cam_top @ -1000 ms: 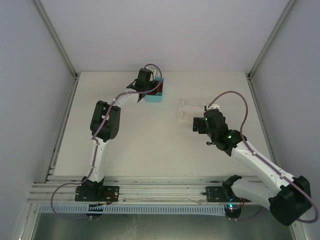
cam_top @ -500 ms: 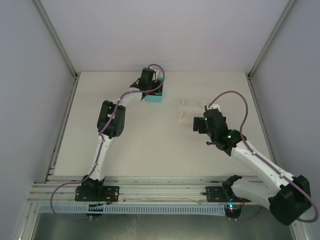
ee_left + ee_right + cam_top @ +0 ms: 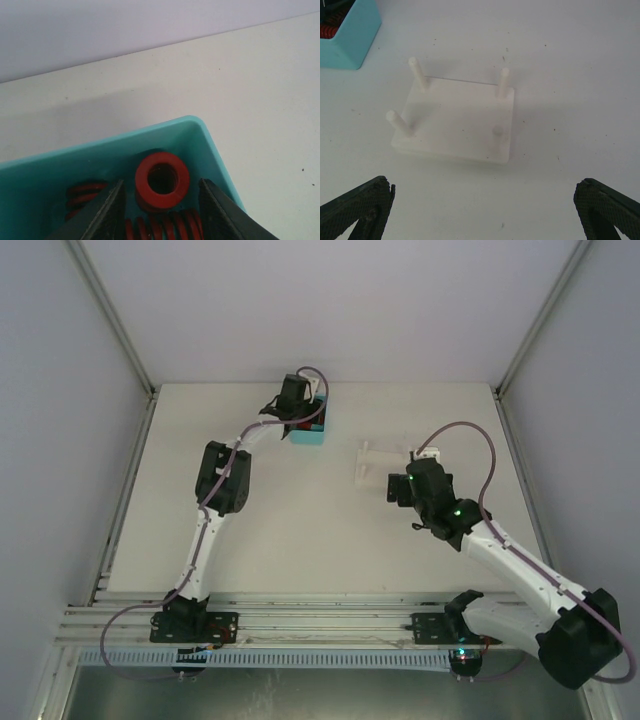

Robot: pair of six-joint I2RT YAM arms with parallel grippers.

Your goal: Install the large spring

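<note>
Red and stood on end, the large spring (image 3: 181, 176) is seen in the teal bin (image 3: 212, 145), behind other springs (image 3: 160, 225) lying flat. The left hand (image 3: 161, 187) is released, with a finger set either side of the coil and gaps showing. It should be centred, lowered and closed squarely, since the bin wall just beyond could be caught. Elsewhere the right hand (image 3: 482, 197) is spread wide over the table (image 3: 570, 60), with the white peg plate (image 3: 457, 120) just beyond it, its pegs bare.
</note>
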